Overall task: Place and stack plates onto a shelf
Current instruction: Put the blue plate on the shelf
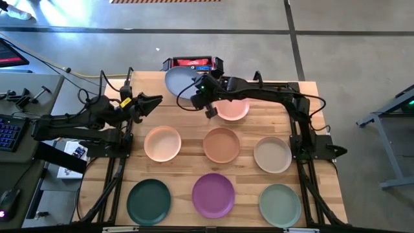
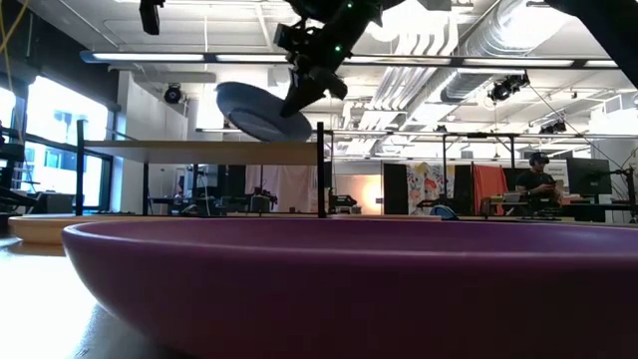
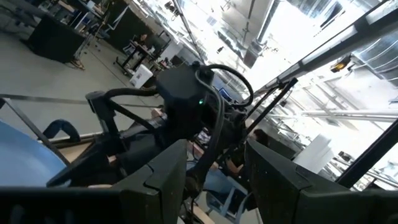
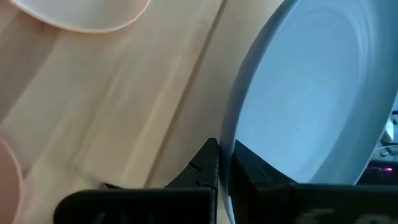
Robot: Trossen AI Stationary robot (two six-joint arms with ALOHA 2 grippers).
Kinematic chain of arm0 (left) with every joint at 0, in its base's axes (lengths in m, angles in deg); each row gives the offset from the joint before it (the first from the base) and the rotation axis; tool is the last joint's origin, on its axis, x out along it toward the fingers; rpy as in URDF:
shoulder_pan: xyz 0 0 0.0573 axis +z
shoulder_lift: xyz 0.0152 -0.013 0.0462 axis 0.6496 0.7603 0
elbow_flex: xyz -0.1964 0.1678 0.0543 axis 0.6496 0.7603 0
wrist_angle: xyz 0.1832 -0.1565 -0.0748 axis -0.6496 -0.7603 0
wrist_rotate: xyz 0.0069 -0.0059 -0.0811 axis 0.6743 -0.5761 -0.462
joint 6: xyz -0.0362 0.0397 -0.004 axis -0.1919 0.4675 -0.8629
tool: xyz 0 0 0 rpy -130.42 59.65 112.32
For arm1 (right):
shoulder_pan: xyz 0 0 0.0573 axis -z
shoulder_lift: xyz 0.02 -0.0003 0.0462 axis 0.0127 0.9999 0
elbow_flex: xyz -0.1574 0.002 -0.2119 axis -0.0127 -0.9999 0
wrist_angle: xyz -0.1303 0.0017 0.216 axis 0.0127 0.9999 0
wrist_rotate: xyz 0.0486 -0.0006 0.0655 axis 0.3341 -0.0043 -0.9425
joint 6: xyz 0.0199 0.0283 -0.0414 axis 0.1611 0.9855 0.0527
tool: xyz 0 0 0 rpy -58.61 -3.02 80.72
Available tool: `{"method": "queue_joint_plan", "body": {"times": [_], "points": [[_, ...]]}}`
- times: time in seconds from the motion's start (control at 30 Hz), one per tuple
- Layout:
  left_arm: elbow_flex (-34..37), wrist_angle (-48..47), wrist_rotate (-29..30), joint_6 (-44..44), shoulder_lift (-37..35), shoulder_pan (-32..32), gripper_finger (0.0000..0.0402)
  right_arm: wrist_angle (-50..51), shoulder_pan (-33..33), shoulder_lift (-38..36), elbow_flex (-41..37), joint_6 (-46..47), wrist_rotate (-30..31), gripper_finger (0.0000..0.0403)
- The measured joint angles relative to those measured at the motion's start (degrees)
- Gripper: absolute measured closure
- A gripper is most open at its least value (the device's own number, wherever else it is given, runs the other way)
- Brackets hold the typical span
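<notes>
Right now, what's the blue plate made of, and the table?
The blue plate, pinched at its rim by the right gripper, looks like matte plastic, maybe ceramic: smooth, dull, no shine. The table looks like pale wood: planks with visible grain.

Through the right wrist camera I saw my right gripper clamped on the rim of the blue plate, held edge-on above the light wood table. A peach plate sat partly in frame beyond.
</notes>
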Motion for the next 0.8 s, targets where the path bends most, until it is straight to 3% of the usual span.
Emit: {"method": "queue_joint_plan", "body": {"times": [0.8], "points": [[0.0, -0.8, 0.0, -0.1, 0.0, 0.0, 0.0251, 1.9, 0.5, 1.5, 0.0, -1.2, 0.0, 0.0403]]}}
